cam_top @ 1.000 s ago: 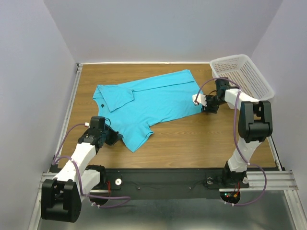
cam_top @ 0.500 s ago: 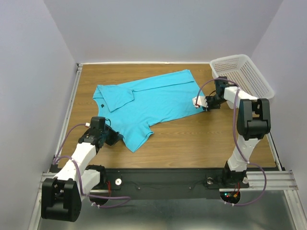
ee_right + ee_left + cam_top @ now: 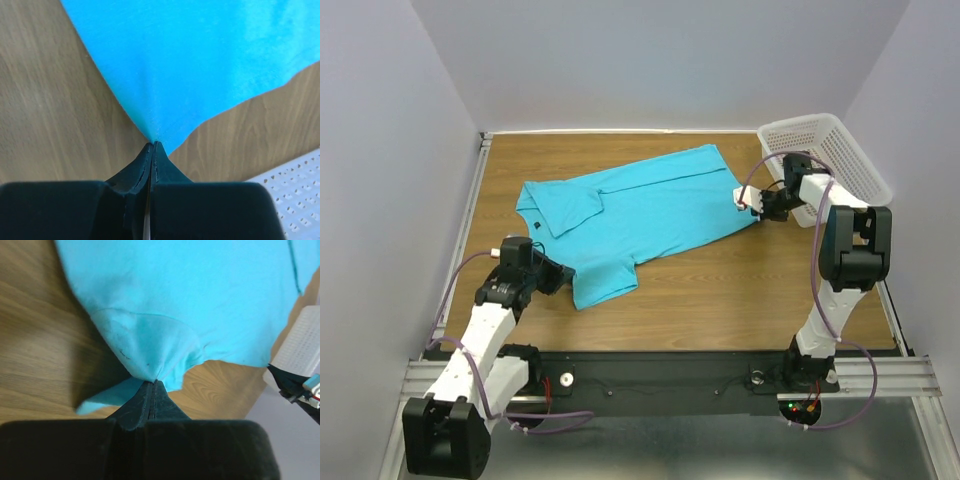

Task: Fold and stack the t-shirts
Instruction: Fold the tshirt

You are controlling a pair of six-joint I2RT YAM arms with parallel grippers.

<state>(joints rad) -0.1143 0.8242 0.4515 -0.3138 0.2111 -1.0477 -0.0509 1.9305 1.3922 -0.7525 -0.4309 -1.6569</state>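
A turquoise t-shirt point(image 3: 630, 215) lies spread across the middle of the wooden table, collar towards the left. My left gripper point(image 3: 558, 277) is shut on the shirt's near-left sleeve, and the fabric point(image 3: 165, 315) bunches into a peak at its tips point(image 3: 154, 382). At the right, my right gripper point(image 3: 757, 207) is shut on the shirt's hem corner, the cloth point(image 3: 190, 65) pulled to a point between its tips point(image 3: 152, 144). Both held parts are lifted slightly off the wood.
A white perforated basket point(image 3: 830, 155) stands at the back right, just behind the right arm, and shows in the right wrist view's corner point(image 3: 295, 200). Pale grey walls close in the table on three sides. Bare wood point(image 3: 720, 290) lies in front of the shirt.
The right gripper closed on the hem corner and pulled it right and back. The left gripper drew the sleeve leftward, so the shirt is stretched wider.
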